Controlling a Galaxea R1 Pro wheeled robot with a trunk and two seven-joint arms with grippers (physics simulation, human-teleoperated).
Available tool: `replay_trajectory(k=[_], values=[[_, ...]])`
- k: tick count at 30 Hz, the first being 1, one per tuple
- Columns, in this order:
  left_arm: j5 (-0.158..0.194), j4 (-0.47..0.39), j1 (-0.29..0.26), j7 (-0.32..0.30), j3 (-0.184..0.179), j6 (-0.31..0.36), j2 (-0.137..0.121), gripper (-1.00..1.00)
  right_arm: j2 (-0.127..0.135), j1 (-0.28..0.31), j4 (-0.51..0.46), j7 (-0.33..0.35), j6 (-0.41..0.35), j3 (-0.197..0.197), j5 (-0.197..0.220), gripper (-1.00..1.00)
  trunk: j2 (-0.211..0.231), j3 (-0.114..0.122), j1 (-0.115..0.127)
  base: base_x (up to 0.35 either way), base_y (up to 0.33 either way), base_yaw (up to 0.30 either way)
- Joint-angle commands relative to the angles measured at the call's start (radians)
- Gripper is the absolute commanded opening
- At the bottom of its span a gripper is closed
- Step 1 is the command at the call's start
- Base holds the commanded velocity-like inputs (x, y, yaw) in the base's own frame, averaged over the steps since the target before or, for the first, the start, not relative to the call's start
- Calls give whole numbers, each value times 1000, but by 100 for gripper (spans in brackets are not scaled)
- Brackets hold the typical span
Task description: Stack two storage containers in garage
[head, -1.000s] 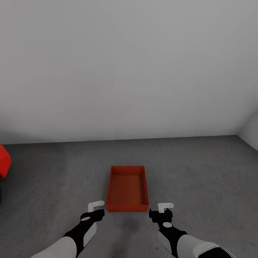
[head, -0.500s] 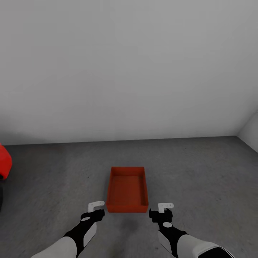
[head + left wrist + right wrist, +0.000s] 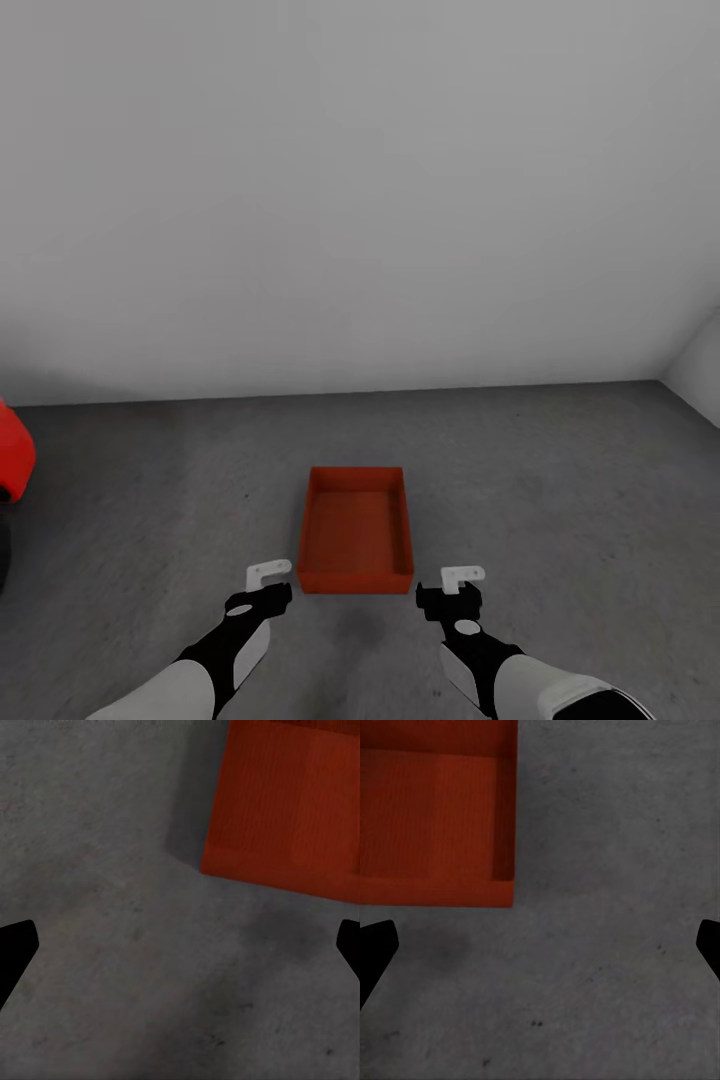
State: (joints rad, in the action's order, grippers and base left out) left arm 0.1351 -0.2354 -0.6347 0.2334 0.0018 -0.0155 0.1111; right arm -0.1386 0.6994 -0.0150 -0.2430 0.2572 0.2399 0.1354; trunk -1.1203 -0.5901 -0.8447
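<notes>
Barely anything is altered vs. a sec ago: the bin (image 3: pixel 356 528) is kept at the same spot on the floor (image 3: pixel 560 470), a bit short of the floor's far edge at the wall (image 3: pixel 360 200), and only the red car (image 3: pixel 14 460) at the left is seen a touch further in, so a slight camera shift is judged, not a move of things. Both arms are held as before. The left gripper (image 3: pixel 268 584) and right gripper (image 3: pixel 452 588) are hung above the floor, either side of the bin's near end, apart from it; in both wrist views the tips are set wide, nothing held. Count: 1 bin seen, 2 grippers, 1 car. Step one is judged done w/ this bin set down in the garage; the 2nd bin has yet to be fetched & stacked on it.
</notes>
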Motion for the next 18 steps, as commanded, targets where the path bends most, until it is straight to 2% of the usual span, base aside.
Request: replay_trajectory(k=[1,6,9,11,14,18], values=[[8,0,0,3,-1,-2,0,100,0,0,1,-3,3,9,10,100,-1,-1,0,0,0,0],[9,19,0,5,-6,1,-7,100,4,2,9,-3,-7,9,10,100,-1,-1,0,0,0,0],[14,69,0,2,-6,3,-42,100,8,2,27,-4,-11,9,10,100,-1,-1,0,0,0,0],[25,139,0,0,-5,9,-96,100,12,1,34,-4,-12,9,10,100,-1,-1,0,0,0,0],[48,204,4,0,-4,11,-141,100,19,-1,40,-4,-14,9,10,100,-1,-1,0,0,0,0],[62,228,9,0,-5,12,-181,100,22,-9,43,-3,-15,10,9,100,-1,-1,0,0,0,0]])
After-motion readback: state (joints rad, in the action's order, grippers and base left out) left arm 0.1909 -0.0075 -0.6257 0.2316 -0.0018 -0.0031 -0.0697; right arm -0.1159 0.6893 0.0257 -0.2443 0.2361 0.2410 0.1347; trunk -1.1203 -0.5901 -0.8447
